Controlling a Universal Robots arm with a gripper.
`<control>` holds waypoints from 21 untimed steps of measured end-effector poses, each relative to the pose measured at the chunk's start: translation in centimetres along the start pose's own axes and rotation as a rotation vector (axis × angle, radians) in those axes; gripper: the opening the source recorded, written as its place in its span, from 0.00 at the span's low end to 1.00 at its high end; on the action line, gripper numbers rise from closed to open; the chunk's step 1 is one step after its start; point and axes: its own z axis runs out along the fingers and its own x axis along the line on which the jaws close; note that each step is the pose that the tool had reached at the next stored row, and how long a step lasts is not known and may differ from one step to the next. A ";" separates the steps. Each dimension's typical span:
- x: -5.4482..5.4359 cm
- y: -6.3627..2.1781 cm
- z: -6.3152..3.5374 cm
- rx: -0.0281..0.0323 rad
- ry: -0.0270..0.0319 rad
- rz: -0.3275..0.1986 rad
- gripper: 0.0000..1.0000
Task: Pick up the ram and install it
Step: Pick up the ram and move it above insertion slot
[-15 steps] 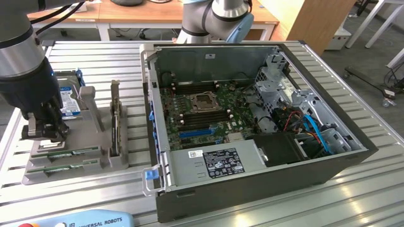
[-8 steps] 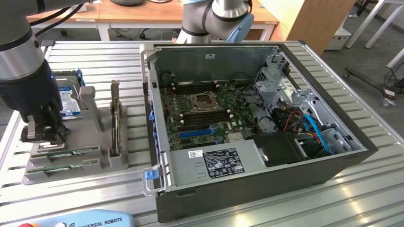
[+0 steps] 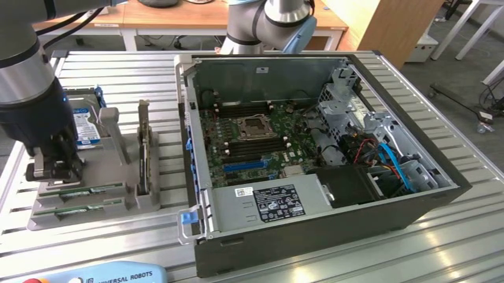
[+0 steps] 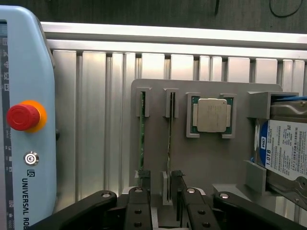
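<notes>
Two green ram sticks stand on edge in slots of a grey fixture tray. One ram stick runs between my gripper's two black fingertips, apart from both. The other ram stick sits one slot over, toward the teach pendant. My gripper is open and holds nothing. In the exterior view the gripper hangs low over the tray's end, at the exterior view's left, just above the ram sticks. The open computer case with its motherboard lies to the exterior view's right.
On the same tray sit a square silver processor, a hard drive and an upright dark expansion card. A teach pendant with a red stop button lies beside the tray. The slatted metal table carries everything.
</notes>
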 end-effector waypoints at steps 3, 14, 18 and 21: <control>0.3 0.00 0.01 0.0001 0.0000 0.000 0.31; 0.6 -0.01 0.44 0.0000 0.0001 0.000 0.31; 0.6 -0.02 0.90 0.0000 0.0000 0.000 0.31; 0.7 -0.02 1.18 0.0001 -0.0001 0.000 0.31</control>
